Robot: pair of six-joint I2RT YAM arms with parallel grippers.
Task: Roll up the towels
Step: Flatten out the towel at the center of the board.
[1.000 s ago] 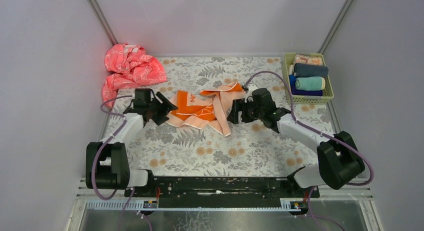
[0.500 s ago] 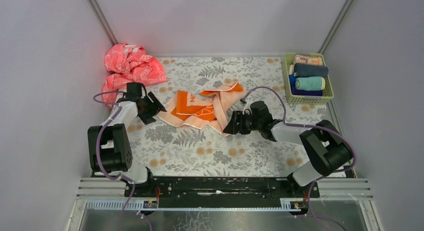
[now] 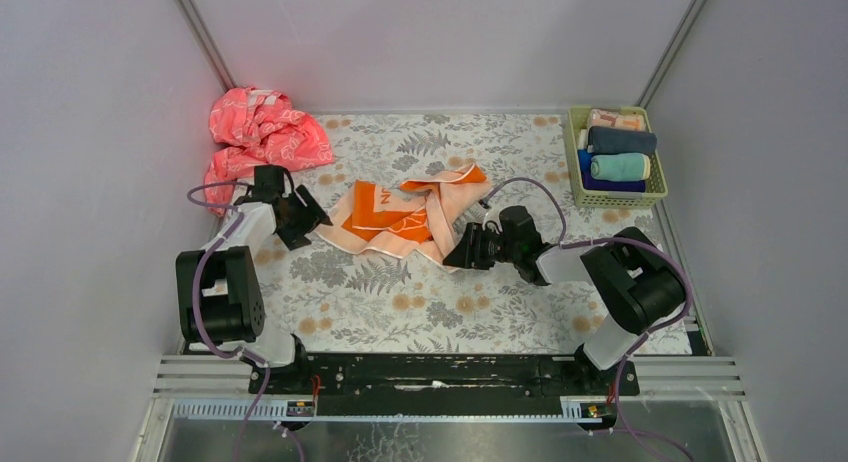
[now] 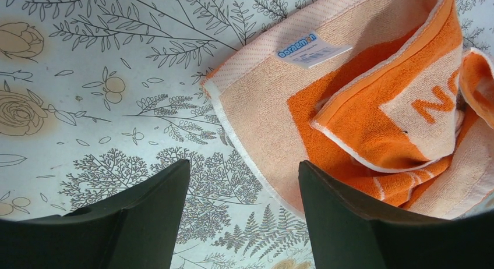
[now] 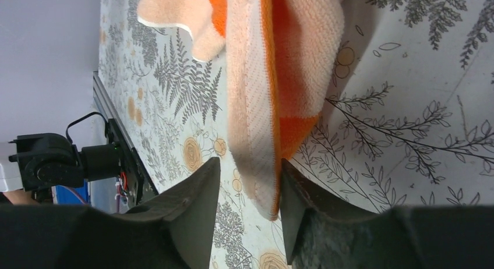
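Note:
The orange and pale peach towel [image 3: 400,217] lies crumpled in the middle of the flowered table. My left gripper [image 3: 308,222] is at the towel's left corner, low over the table. In the left wrist view that gripper [image 4: 243,170] is open, and the towel's [image 4: 349,106] white-hemmed edge runs between the fingers without touching them. My right gripper [image 3: 462,254] is at the towel's near right corner. In the right wrist view this gripper [image 5: 249,163] is open but narrow. The hanging towel corner [image 5: 262,164] sits between the fingers, against the right one and apart from the left one.
A crumpled pink cloth [image 3: 260,137] lies at the back left corner. A pale green basket [image 3: 573,152] at the back right holds several rolled towels, one of them mint-teal [image 3: 620,167]. Grey walls close in the table on three sides.
The right gripper has come nearer and lower to the towel's near right corner, and its jaws have narrowed around it. The left gripper shifted left to the towel's left corner.

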